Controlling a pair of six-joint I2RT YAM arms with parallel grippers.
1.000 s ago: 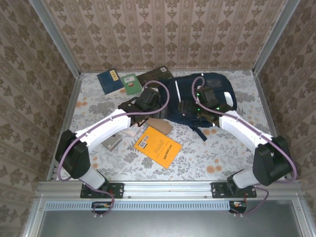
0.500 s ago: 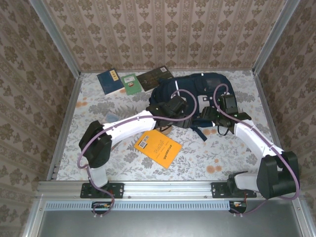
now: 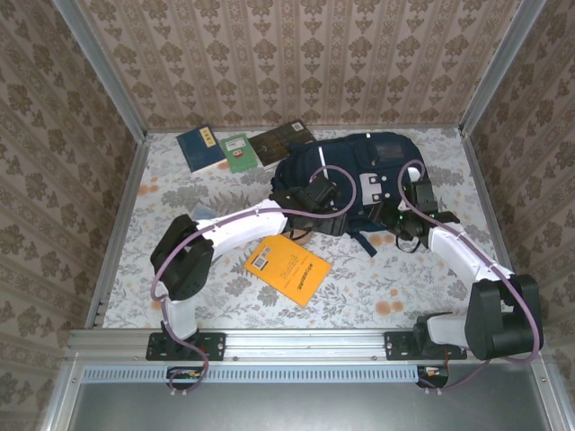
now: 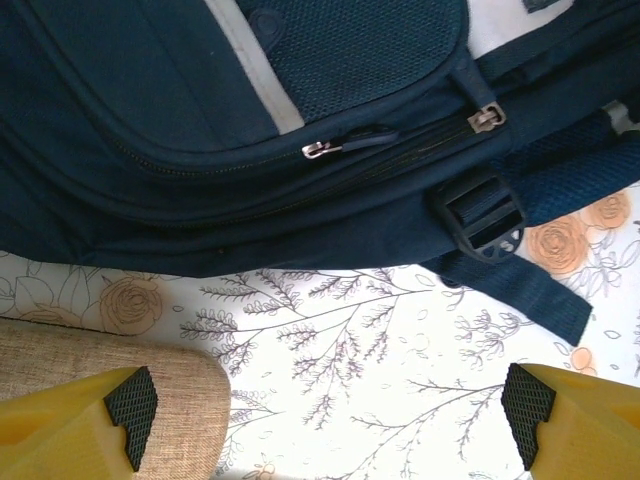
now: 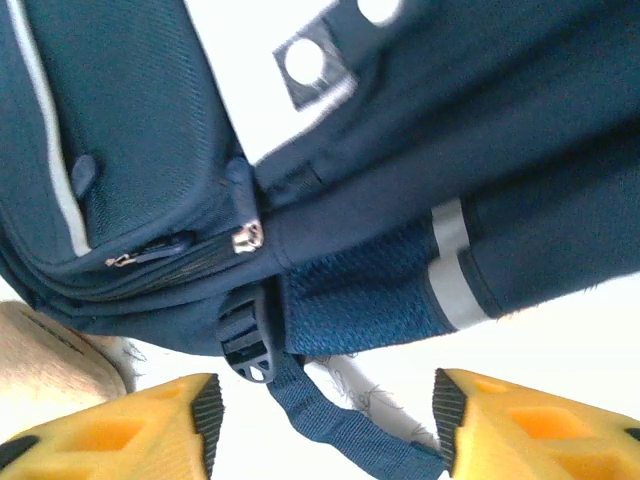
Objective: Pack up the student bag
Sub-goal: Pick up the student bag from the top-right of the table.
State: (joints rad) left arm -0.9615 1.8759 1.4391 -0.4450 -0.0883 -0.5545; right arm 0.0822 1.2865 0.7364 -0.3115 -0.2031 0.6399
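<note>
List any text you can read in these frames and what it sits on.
Nothing is legible.
On the orange book: barcode label and dark print, too small to read.
On the blue book, green book and dark book: cover marks too small.
On the student bag: no lettering seen.

Both arms outstretched; left tool (image 4: 328,405), right tool (image 5: 326,405), jaws apart.

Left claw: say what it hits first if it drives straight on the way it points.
Probably the zippered side of the student bag, dead ahead of the open left claw; if tilted down, the flowered tablecloth between them comes first. Depth is unclear.
</note>
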